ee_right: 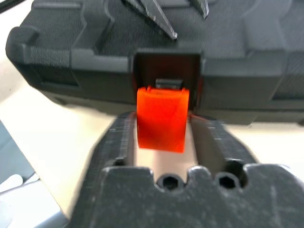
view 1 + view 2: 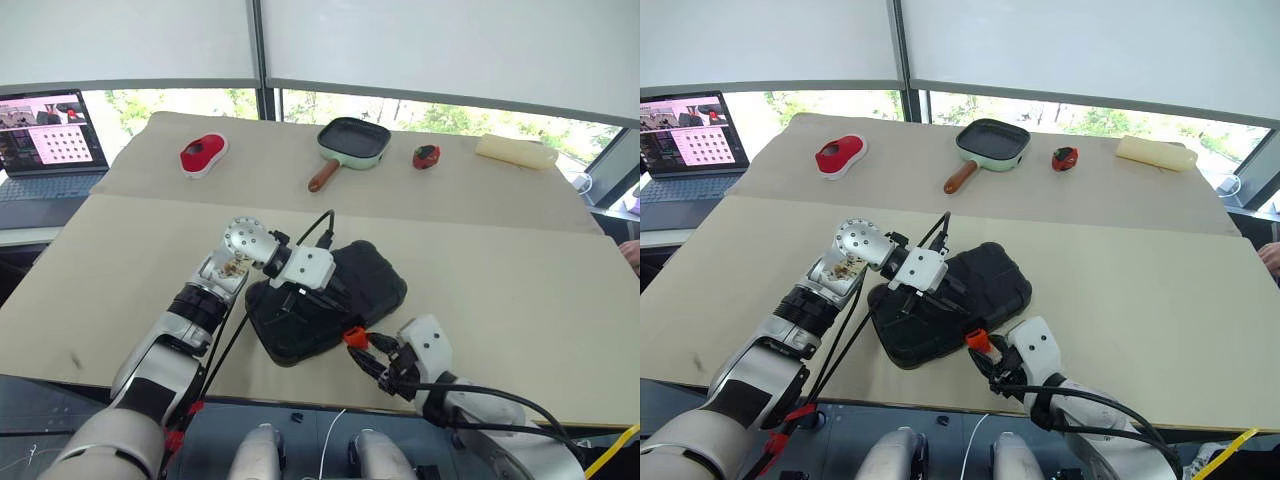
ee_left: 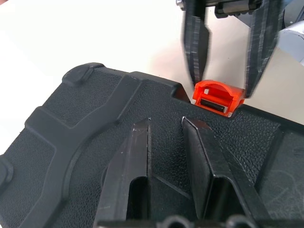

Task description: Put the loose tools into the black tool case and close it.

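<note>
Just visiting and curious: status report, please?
Left gripper pressing down on closed black tool case. Right gripper open around its orange latch, latch sticking out. Nothing in the way.

The black tool case [image 2: 330, 300] is shut, so its contents stay hidden. The left gripper [image 2: 300, 300] covers part of its lid. In the right wrist view the 2 near fingers [image 1: 116, 142] and orange latch [image 1: 161, 118] blur. A laptop [image 2: 45, 150] is cut off at the left edge.

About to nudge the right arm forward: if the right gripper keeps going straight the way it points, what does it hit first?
The orange latch, which already sits between the open fingers of the right gripper; just behind it is the front edge of the closed case.
</note>
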`<move>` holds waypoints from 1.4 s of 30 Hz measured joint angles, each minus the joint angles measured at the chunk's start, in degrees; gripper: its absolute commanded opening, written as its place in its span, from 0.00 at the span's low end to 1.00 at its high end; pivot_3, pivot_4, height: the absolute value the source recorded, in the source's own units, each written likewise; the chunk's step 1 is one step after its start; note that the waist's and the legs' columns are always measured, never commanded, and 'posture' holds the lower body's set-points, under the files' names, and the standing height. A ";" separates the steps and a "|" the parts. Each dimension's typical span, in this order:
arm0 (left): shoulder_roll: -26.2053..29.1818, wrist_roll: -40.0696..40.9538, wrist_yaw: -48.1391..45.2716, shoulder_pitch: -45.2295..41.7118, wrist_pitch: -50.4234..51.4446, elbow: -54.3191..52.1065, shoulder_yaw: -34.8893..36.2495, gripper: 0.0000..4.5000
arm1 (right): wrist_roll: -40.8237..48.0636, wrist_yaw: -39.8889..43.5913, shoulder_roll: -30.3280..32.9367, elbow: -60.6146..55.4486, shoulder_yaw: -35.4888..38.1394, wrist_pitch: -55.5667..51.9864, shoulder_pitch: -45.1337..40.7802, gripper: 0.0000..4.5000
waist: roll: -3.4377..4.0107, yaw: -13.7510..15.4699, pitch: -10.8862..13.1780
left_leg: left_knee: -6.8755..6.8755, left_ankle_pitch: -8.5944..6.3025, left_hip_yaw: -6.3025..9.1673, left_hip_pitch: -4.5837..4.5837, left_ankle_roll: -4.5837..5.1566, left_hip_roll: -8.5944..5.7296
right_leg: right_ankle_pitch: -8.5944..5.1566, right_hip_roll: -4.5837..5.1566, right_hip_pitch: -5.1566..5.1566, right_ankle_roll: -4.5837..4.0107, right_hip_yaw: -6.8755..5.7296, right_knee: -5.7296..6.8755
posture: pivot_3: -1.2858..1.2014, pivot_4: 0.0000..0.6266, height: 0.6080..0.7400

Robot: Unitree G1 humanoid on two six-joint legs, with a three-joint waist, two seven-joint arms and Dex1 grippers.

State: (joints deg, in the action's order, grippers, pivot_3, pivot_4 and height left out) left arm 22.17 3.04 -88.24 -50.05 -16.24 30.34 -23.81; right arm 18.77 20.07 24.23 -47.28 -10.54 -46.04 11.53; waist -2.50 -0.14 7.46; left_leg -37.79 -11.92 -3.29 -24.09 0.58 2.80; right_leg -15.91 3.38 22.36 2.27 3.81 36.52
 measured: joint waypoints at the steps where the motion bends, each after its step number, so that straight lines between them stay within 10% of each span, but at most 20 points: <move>1: 0.00 0.00 0.00 0.00 0.00 0.01 0.00 0.25 | 0.08 0.11 0.34 -0.44 0.43 -0.01 0.28 0.60 | 0.00 0.00 0.00 | 0.00 0.00 0.00 0.00 0.00 0.00 | 0.00 0.00 0.00 0.00 0.00 0.00 | 0.52 0.24 1.00; 11: 0.09 0.00 0.07 0.05 0.00 0.02 0.00 0.25 | -0.94 5.07 8.44 -2.28 2.05 3.83 6.51 0.03 | 0.04 -0.09 -0.03 | 0.00 0.00 0.02 0.01 0.00 0.03 | 0.01 -0.02 -0.06 0.01 -0.03 -0.18 | 0.52 0.24 1.00; 23: -0.21 -0.08 0.06 -0.19 -0.02 0.31 -0.04 0.25 | -8.61 5.53 6.35 9.64 -9.22 6.31 -6.61 0.03 | 0.06 -0.12 -0.05 | 0.00 -0.03 0.00 -0.05 0.05 0.02 | 0.12 -0.02 -0.06 0.02 -0.05 -0.34 | 0.52 0.24 1.00; 42: -0.30 -0.14 1.31 -0.19 -0.14 0.77 0.04 0.25 | -1.99 11.54 6.81 5.31 -3.34 1.51 -11.00 0.03 | 0.09 -0.59 -0.06 | 0.00 -0.02 0.00 -0.07 0.06 0.05 | 0.41 -0.09 -0.02 0.20 -0.04 -0.31 | 0.52 0.24 1.00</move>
State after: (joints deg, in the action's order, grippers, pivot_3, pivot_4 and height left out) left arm 21.87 2.90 -86.94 -50.25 -16.38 31.11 -23.77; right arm 16.78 31.61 31.03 -41.97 -13.88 -44.53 0.53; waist -2.41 -0.74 7.40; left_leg -37.79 -11.94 -3.28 -24.16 0.64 2.85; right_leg -15.50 3.29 22.34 2.47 3.76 36.21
